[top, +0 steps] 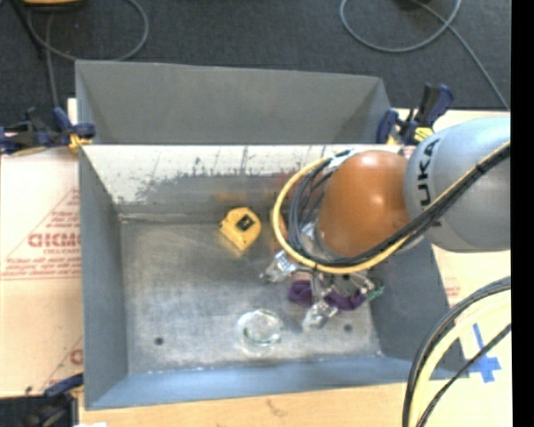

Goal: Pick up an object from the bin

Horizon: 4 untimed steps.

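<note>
- Lower right of the bin (102, 265): the gripper (295, 294) hangs low under the arm's orange cover (360, 205), over a small purple thing (344, 299), lumpy and dark violet, on the floor.
- Whether the gripper is spread or clenched cannot be told.
- Nearby lie a yellow block (240, 228) up-left and a clear round cup (261, 329) below-left.

From here the orange wrist cover (365, 205) and its cables (283, 212) hide the floor of the bin (98, 265) right of centre. 1 purple thing (299, 292) lies half under the gripper (313, 302), its shape unreadable to me. A green speck (375, 287) beside it is too small to name. The arm (467, 185) is cut off at the frame's right edge.
</note>
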### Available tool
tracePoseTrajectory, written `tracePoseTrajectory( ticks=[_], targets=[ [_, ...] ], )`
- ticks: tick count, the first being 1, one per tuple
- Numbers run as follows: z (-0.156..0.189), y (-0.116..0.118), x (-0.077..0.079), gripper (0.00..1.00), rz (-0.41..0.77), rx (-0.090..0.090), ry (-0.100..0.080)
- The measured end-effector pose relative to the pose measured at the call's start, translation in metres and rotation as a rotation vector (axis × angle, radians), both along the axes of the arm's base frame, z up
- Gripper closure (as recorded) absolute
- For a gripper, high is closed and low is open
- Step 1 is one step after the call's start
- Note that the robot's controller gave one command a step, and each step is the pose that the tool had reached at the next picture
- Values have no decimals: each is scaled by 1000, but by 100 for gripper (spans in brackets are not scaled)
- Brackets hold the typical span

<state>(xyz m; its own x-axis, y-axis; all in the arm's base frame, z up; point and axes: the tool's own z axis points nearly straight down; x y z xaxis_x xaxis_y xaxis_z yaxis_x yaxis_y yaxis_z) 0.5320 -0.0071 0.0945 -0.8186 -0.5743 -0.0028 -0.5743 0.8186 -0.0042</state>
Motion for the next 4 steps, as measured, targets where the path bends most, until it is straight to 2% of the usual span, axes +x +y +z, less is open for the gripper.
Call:
tracePoseTrajectory(
  ticks=[1,2,3,4],
  targets=[
    [1,-10,4,0,120,7,1],
    [-9,-58,61,100,25,18,1],
    [-9,-58,61,100,24,18,1],
    [103,-69,58,100,48,3,0]
  ],
)
